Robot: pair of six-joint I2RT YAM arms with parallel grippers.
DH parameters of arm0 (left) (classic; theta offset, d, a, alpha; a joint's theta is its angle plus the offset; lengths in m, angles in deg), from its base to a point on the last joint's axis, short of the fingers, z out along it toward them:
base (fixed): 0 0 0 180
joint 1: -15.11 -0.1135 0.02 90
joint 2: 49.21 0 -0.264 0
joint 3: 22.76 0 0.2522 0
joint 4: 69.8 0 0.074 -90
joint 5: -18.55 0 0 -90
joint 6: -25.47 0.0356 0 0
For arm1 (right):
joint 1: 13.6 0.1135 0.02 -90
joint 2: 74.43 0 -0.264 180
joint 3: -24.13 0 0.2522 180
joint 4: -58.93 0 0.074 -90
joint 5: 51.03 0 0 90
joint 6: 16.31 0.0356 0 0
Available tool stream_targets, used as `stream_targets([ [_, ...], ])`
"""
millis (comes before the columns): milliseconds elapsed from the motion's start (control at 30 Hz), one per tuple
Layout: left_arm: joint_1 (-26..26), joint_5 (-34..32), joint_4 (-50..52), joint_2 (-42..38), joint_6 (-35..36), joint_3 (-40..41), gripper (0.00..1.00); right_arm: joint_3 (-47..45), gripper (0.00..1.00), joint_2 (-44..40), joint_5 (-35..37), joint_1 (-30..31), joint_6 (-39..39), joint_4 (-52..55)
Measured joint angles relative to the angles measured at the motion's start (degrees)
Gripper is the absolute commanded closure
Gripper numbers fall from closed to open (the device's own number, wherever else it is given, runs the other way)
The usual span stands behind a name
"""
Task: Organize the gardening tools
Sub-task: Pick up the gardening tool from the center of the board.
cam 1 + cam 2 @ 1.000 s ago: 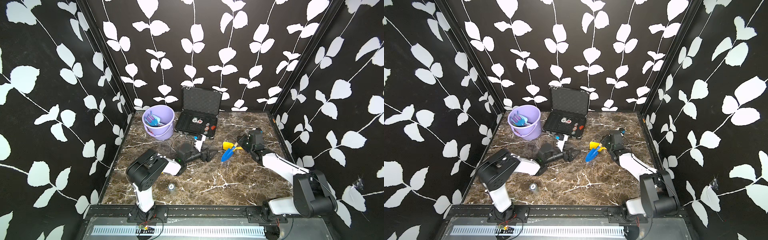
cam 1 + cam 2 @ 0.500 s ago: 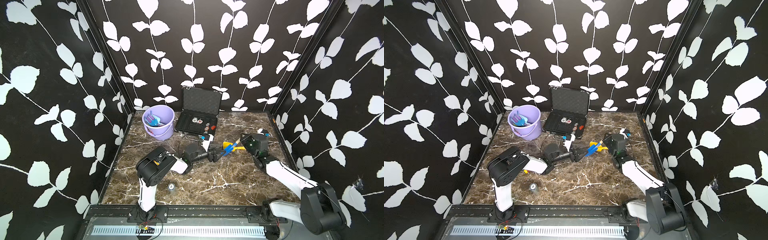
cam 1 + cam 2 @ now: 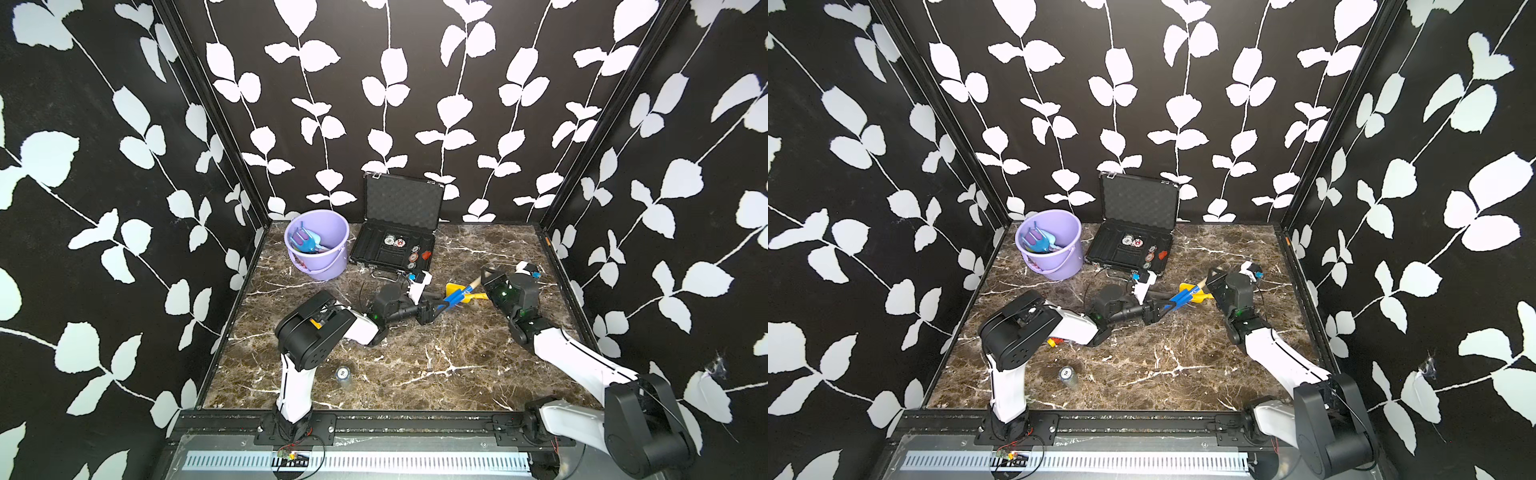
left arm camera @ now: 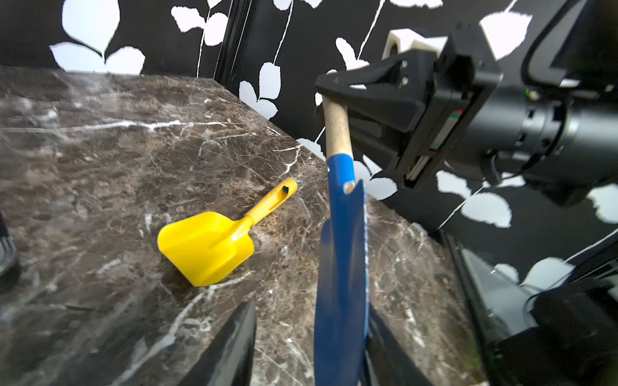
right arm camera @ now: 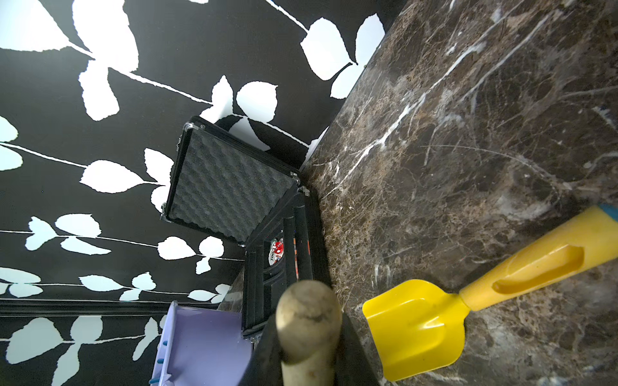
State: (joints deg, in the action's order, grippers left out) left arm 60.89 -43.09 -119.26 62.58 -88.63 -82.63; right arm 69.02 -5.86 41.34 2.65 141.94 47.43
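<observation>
Right claw [image 4: 331, 100] — clamped tight on the butt of the trowel [image 4: 344, 267]: a pale, scuffed wooden dowel handle with a rounded end. The blade is glossy blue, long and narrow, edge-on in my left wrist view. The trowel is off the table [image 3: 415, 365], bridging my two claws right of mid-table

Left claw [image 3: 437, 306] — about half parted, astride the blade tip. One finger [image 4: 234, 341] stands clear of the blade, marble showing in the gap; whether the other touches I cannot tell. Not clamped

Just beside the trowel, flat on the table: scoop [image 4: 207, 247], all yellow moulded plastic, with a squarish head and a hollow slotted handle. In both top views the trowel hides part of it

Table: glossy brown marble pattern, white veins

Back left: lilac plastic bucket [image 3: 324, 266] with blue and purple tools [image 3: 305, 241] inside. Next to it is a black case [image 3: 403, 203], lid up, egg-crate foam lining, round discs in the tray. A small cylinder [image 3: 342, 372] stands alone near my left arm's base
</observation>
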Motion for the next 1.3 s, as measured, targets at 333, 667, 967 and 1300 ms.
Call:
stream_targets([
  [333, 1.73, 3.52, 0.57, -0.63, 4.63, -0.04, 1.00, -1.05, 0.96, -0.11, 0.55, 0.57, 0.55, -0.66],
  [667, 0.57, -5.51, 27.23, -16.44, 17.84, 0.02, 1.00, 1.55, 0.23, -3.08, -4.02, 1.01, -11.23, 13.09],
  [967, 0.20, -13.92, 59.23, -28.46, 29.64, -7.32, 1.00, 4.31, 0.18, -12.04, -12.15, 0.96, -35.69, 28.79],
  [1300, 0.17, -11.91, 81.99, -31.01, 35.52, -12.28, 1.00, 5.81, 0.21, -18.64, -24.33, 4.11, -61.83, 33.16],
])
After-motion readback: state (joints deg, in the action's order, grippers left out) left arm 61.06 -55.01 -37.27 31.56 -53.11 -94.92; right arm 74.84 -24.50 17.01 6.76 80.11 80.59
